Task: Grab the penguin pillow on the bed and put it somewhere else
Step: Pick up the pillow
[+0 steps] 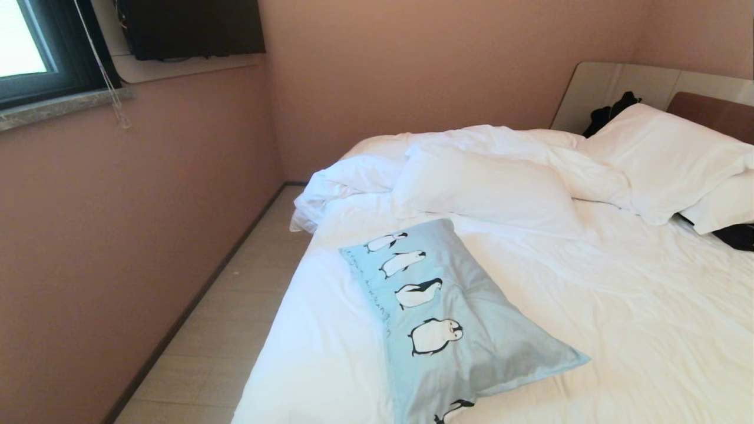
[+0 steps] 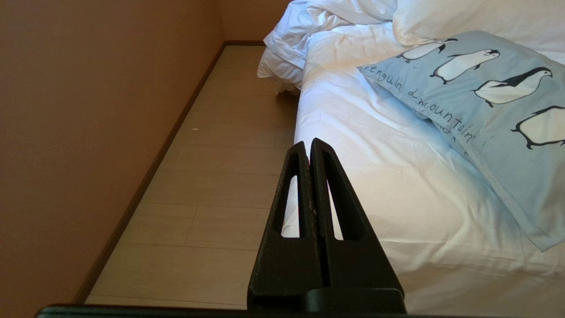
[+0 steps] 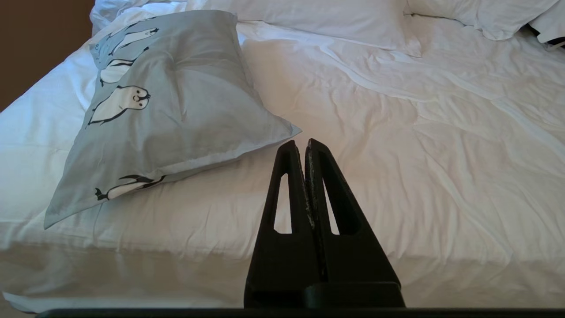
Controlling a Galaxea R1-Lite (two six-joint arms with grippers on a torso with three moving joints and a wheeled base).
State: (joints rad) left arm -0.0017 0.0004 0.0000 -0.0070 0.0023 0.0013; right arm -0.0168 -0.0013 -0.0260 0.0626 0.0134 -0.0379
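Our right gripper (image 3: 300, 143) and left gripper (image 2: 306, 143) both hang closed and empty short of the bed (image 1: 648, 306). The penguin pillow (image 1: 447, 318) lies between them near the bed's near-left edge, its long axis running away from us. Its near corner sits just beside our right gripper, so we judge that arm nearer.

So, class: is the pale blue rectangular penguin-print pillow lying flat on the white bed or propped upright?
Lying flat. The pale blue penguin-print pillow rests printed face up on the white bed, near its edge, untouched by either gripper.
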